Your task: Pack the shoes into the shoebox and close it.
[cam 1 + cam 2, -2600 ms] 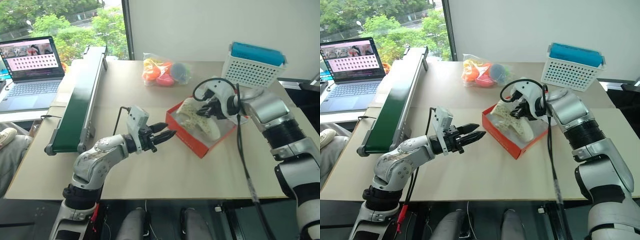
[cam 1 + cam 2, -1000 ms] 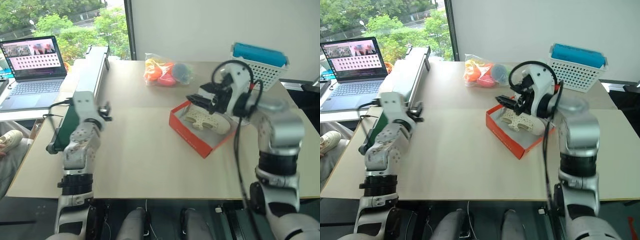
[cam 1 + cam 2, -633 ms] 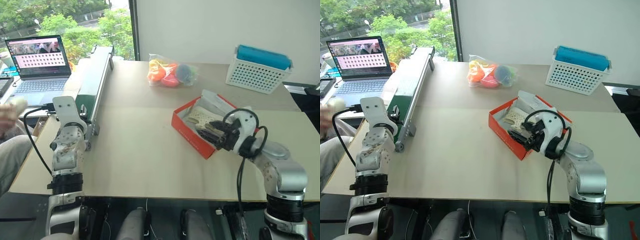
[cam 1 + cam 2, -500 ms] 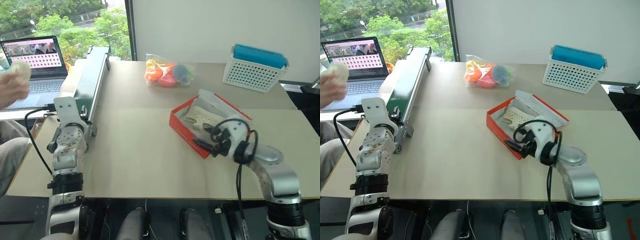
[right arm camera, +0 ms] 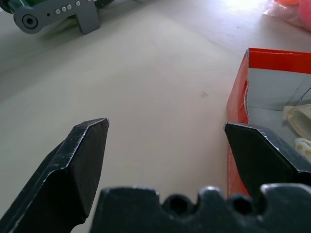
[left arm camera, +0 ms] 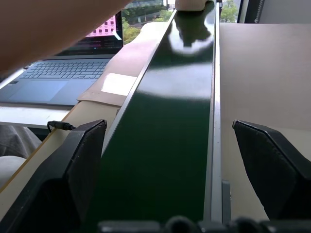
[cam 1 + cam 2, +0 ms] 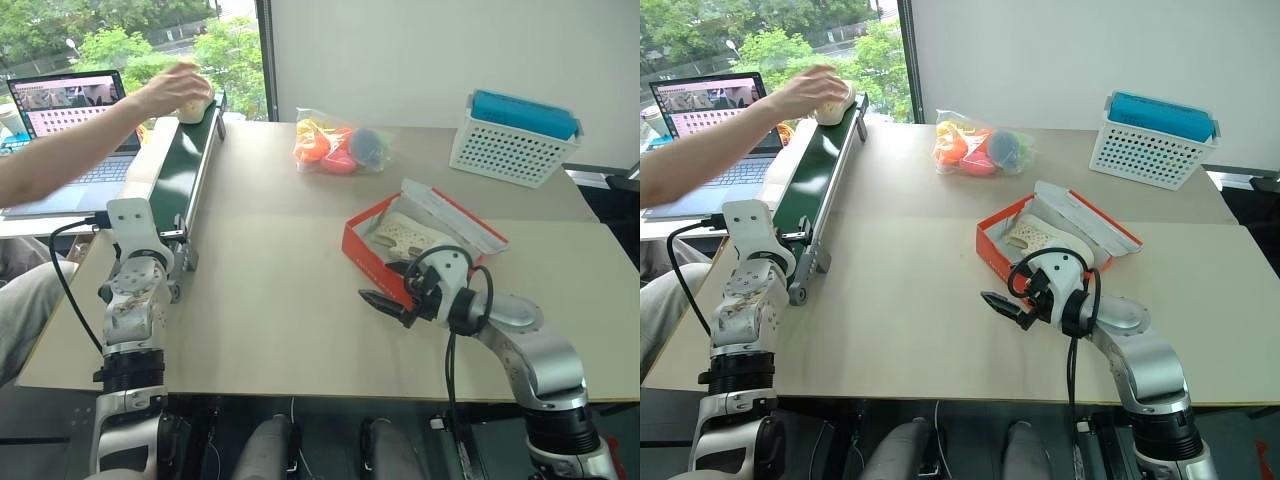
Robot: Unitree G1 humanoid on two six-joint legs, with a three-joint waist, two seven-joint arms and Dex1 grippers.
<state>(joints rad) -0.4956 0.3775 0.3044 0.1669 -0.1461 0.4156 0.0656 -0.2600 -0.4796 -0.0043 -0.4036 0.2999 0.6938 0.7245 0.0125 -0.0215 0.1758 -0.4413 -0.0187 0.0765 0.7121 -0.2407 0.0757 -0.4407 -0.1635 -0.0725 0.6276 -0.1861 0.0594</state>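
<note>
shoebox (image 7: 372,255) just beyond right end effector (image 7: 378,303)

No legible text; laptop screen (image 7: 68,95) shows small thumbnails, unreadable.

Bright daylight from window (image 7: 130,40); glare on conveyor belt (image 6: 189,43); sharp views.

I count: one shoebox (image 7: 385,262), one shoe (image 7: 412,240) inside it, second shoe (image 7: 833,104) under person's hand (image 7: 810,90), one basket (image 7: 513,137), one toy bag (image 7: 338,146), one laptop (image 7: 70,135), one conveyor (image 7: 178,165).
</note>
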